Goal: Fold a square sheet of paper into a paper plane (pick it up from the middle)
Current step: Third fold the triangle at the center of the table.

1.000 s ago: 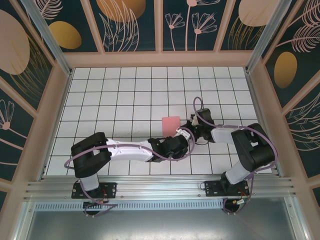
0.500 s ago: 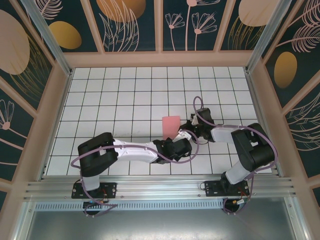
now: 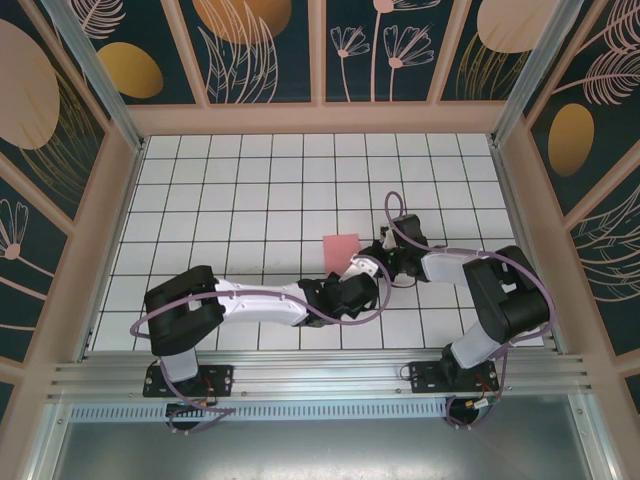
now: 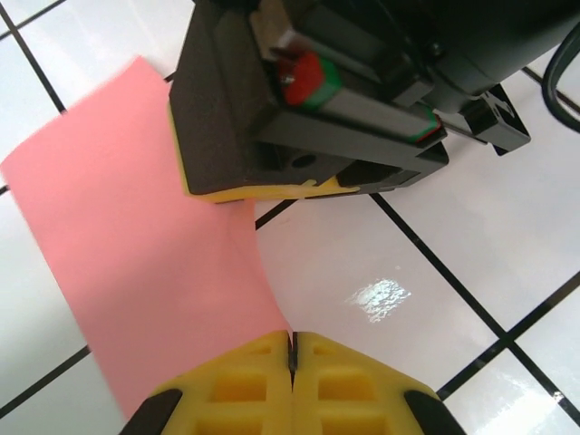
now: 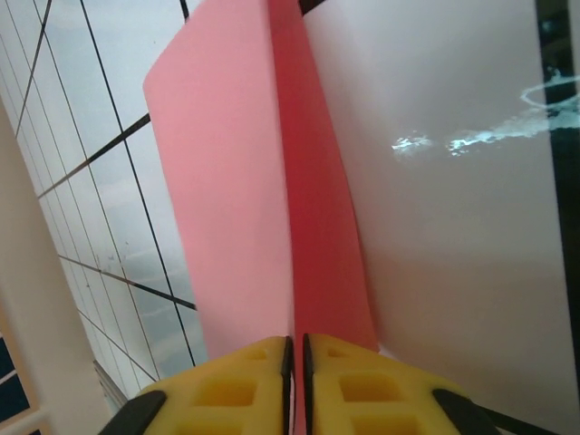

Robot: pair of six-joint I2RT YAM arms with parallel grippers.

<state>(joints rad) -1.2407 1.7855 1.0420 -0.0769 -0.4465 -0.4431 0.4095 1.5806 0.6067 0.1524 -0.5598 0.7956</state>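
The square sheet of paper [image 3: 341,246] is salmon pink and folded, standing up off the white tiles near the table's middle. In the left wrist view my left gripper [image 4: 292,343] is shut, its yellow pads pinching the near corner of the sheet [image 4: 136,245]. My left gripper [image 3: 352,272] reaches the paper from the near side. My right gripper [image 3: 366,258] comes in from the right. In the right wrist view its pads [image 5: 296,344] stand a hairline apart with the folded edge of the paper [image 5: 236,181] running between them. The right gripper's black body and yellow fingertips [image 4: 263,190] sit on the sheet's right edge.
The white tiled table [image 3: 240,190] is walled by wooden panels [image 3: 110,220] left, right and back. Both arms' cables [image 3: 395,215] loop close to the paper. The two wrists nearly touch each other over the same tile.
My left gripper has shut on the paper's near corner after standing open. The left arm shifted slightly. The right pads have eased a hair apart. The paper stays in place.
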